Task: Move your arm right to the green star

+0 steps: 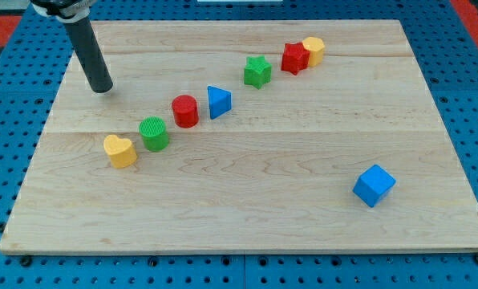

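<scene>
My tip (102, 88) rests on the wooden board (247, 217) near its upper left part, touching no block; it is only a bare rod, so it holds nothing. The green star (257, 71) lies well apart, at about 3 o'clock from my tip, slightly higher. Just beside the star, at 2 o'clock, sits the red star (294, 58), touching the yellow block (313, 50). The blue triangle (219, 102) and red cylinder (184, 111) lie at 7 o'clock from the green star. I judge that a path drifting low may knock these two, and overshooting would push the star into its red neighbour.
</scene>
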You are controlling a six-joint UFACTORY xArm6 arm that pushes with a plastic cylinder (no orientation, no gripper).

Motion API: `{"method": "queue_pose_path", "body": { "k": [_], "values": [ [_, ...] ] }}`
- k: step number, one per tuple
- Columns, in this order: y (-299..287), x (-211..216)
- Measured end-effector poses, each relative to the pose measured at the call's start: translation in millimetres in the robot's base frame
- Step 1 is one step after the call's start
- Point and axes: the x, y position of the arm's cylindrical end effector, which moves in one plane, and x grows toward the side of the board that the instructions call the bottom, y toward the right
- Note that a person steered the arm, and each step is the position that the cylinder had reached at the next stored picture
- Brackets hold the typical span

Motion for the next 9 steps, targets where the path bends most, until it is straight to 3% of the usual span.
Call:
{"method": "queue_pose_path", "body": {
  "k": [3,6,7,9],
  "values": [
    [-9,-6],
    [29,-31],
    [76,-43],
    [177,-8]
  ]
}}
